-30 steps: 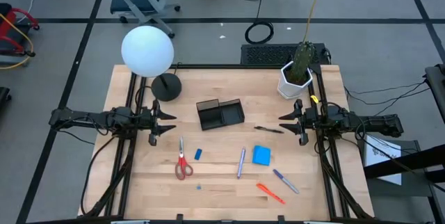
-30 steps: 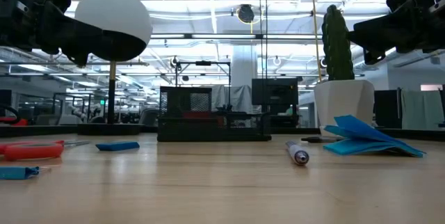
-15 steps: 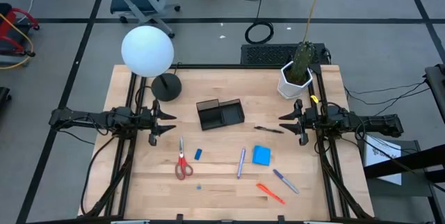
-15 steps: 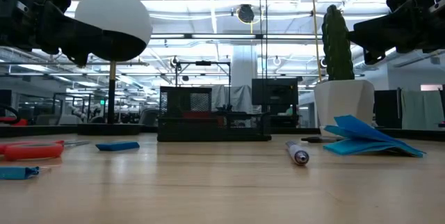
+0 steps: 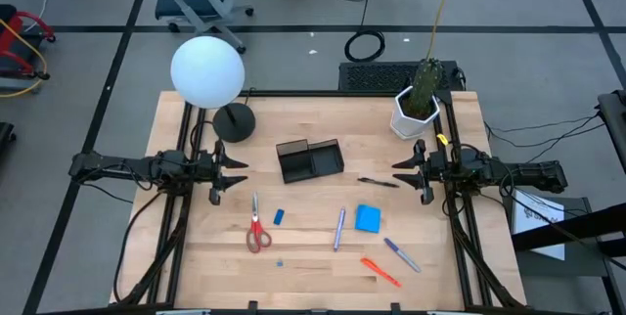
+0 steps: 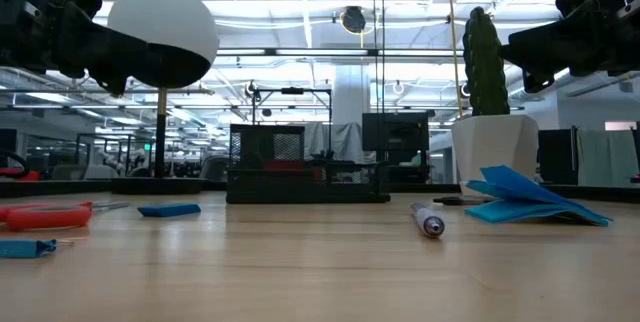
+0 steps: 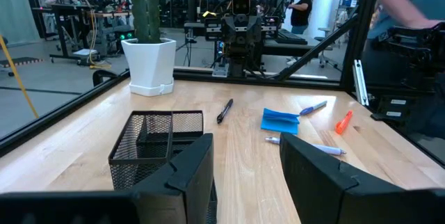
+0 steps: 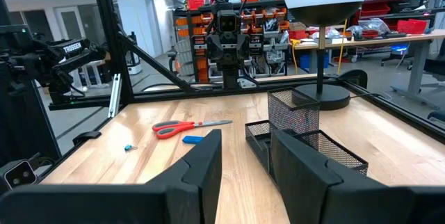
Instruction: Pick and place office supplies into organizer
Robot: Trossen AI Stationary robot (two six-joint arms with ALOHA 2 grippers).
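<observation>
While both arms are held above opposite edges of the pale wooden counter (image 5: 313,256), nothing is gripped by either: the left end effector (image 5: 238,170) and the right end effector (image 5: 399,171) are each seen with their flat dark fingers parted around empty air. Between them, toward the far side, the organizer (image 5: 310,159) is set, a low black wire-mesh tray of two compartments, with nothing seen inside it. Nearer the front edge the supplies are scattered flat on the wood: the red-handled scissors (image 5: 257,227) with a small blue eraser (image 5: 279,217) just beside them, a grey-purple pen (image 5: 339,228), a square blue notepad (image 5: 368,218) with its paper lifted at one corner, a purple pen (image 5: 402,254) and an orange marker (image 5: 380,272). A thin black pen (image 5: 378,182) is laid between the organizer and the right end effector. A white globe lamp (image 5: 207,71) and a white faceted pot (image 5: 415,114) holding a cactus are placed at the back corners.
</observation>
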